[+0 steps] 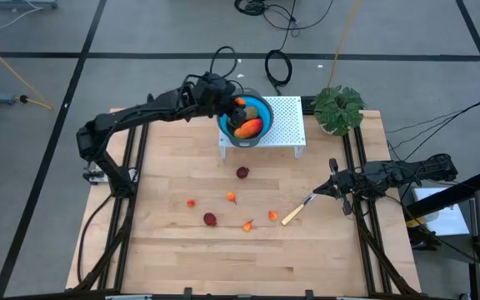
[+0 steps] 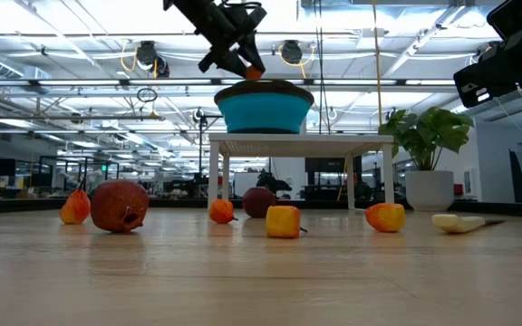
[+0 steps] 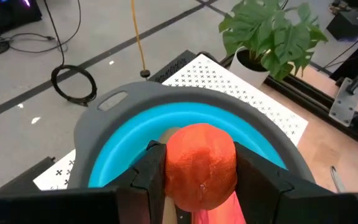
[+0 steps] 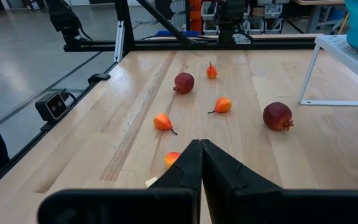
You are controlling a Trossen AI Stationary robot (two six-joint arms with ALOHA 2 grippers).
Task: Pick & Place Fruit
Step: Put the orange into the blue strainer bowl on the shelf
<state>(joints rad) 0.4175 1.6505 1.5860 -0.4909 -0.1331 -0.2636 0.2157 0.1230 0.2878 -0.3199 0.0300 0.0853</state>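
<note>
My left gripper (image 1: 238, 103) hovers over the blue, grey-rimmed bowl (image 1: 261, 107) on the white perforated stand (image 1: 286, 125), shut on a small orange fruit (image 3: 201, 165). The long red-orange-yellow piece (image 1: 249, 127) lies in the bowl, with something brownish beside it. Two dark red balls (image 1: 242, 172) (image 1: 210, 219) and several tiny orange bits (image 1: 232, 197) rest on the table. My right gripper (image 1: 333, 185) waits shut at the table's right side. My left gripper pinches the orange fruit (image 3: 201, 165) between its two fingers (image 3: 151, 168), one on each side of its round body. It comes slanting down from the table's left. The fruit is lifted clear, above the bowl's inside (image 3: 123, 155).
A yellow-handled knife (image 1: 297, 212) lies just left of my right gripper. A green leafy plant (image 1: 338, 108) in a white pot stands at the far right corner beside the stand. Bare wood shows along the table's near and left parts.
</note>
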